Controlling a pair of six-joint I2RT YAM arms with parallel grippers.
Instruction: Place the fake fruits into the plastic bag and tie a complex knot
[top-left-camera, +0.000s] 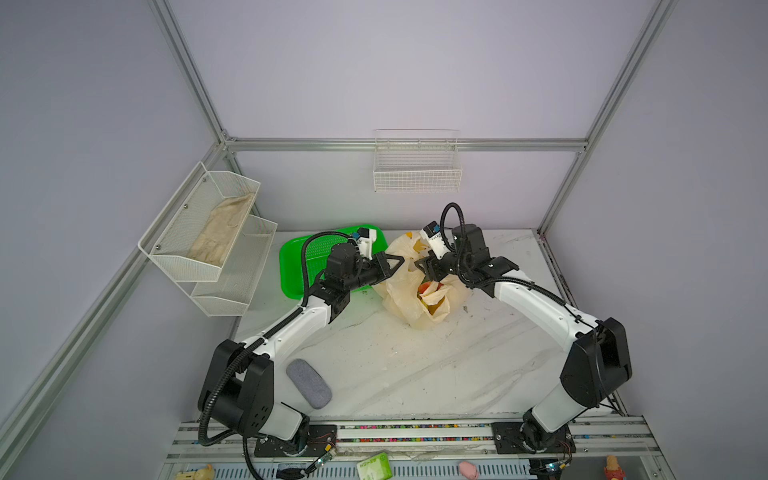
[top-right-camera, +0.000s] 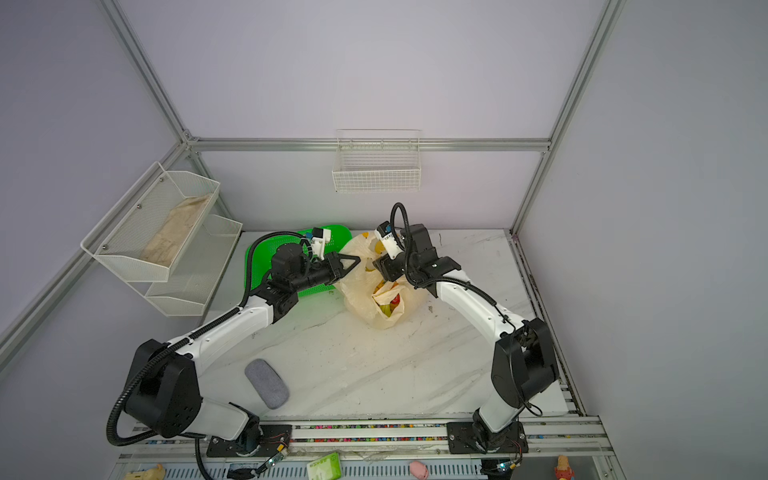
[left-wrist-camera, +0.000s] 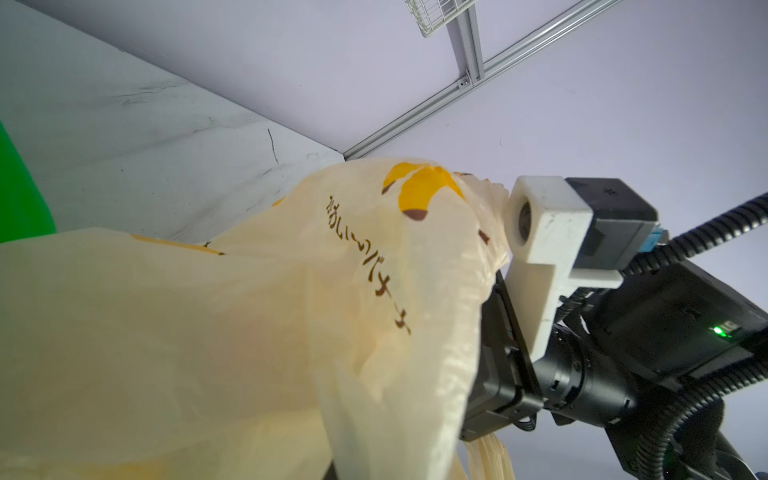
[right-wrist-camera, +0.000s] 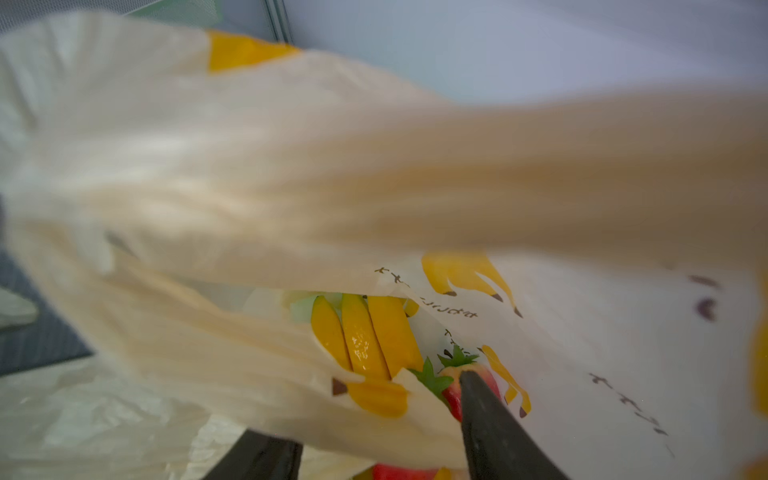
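1. My left claw (top-left-camera: 397, 261) is pinched shut on the thin, crinkly bag (top-left-camera: 399, 293).
2. My right claw (top-left-camera: 420, 267) is open under the bag's film.
3. Shiny toy fruits (right-wrist-camera: 365, 332) sit inside the bag, just past my right claw.

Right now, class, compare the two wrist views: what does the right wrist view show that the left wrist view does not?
Only the right wrist view: a toy banana bunch and a strawberry inside the plastic bag. Only the left wrist view: the right arm's wrist camera and a wire wall basket. Both: that bag, with banana prints and dark lettering.
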